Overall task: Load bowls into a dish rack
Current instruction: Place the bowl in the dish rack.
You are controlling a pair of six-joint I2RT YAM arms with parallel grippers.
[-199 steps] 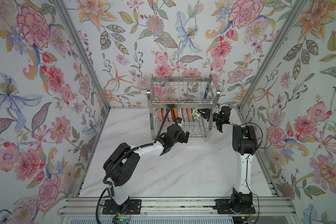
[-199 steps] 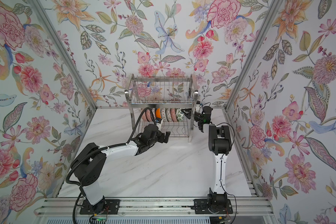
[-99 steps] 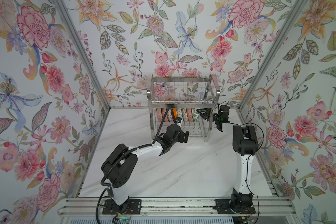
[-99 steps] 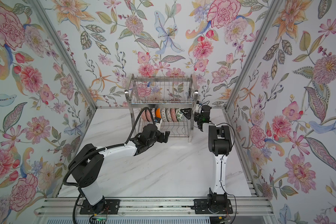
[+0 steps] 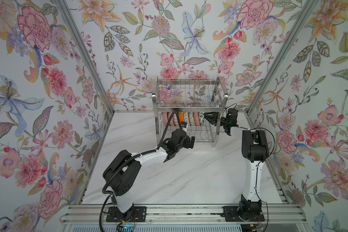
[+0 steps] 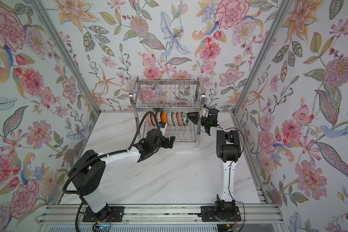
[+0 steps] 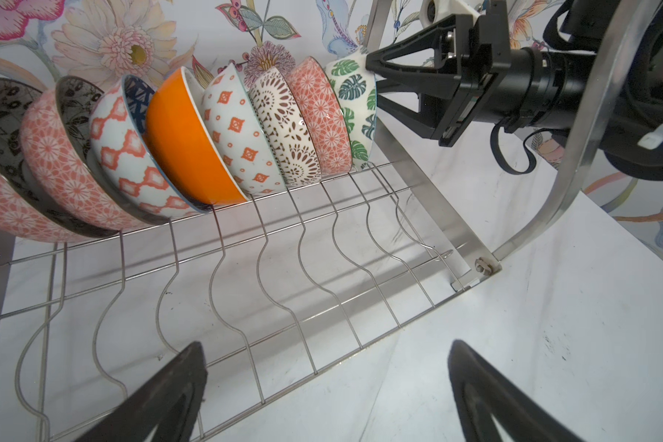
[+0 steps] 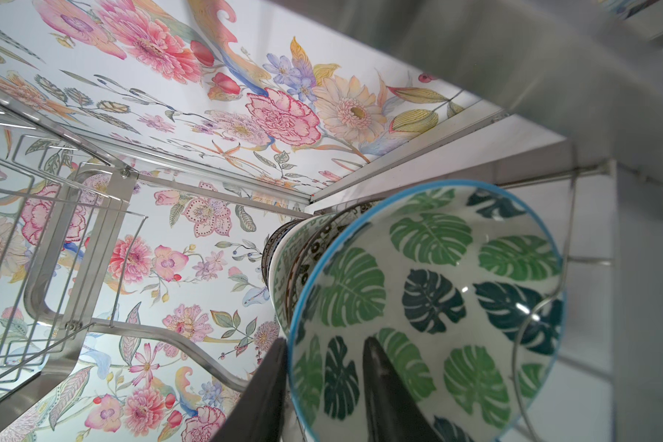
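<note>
Release step: right pincer (image 8: 324,340) sits apart astride the rim of the racked leaf bowl (image 8: 456,291), left pincer (image 7: 326,344) gapes empty; next, withdraw without nudging it.

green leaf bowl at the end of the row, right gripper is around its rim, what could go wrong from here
The right gripper straddles the rim of the green leaf bowl, one finger inside; withdrawing askew could hook the rim and pull it from the dish rack.
It sits against the pink bowl in a tight row; a nudge might knock neighbours.
The right arm passes the rack's curved leg; backing out may strike it.
</note>
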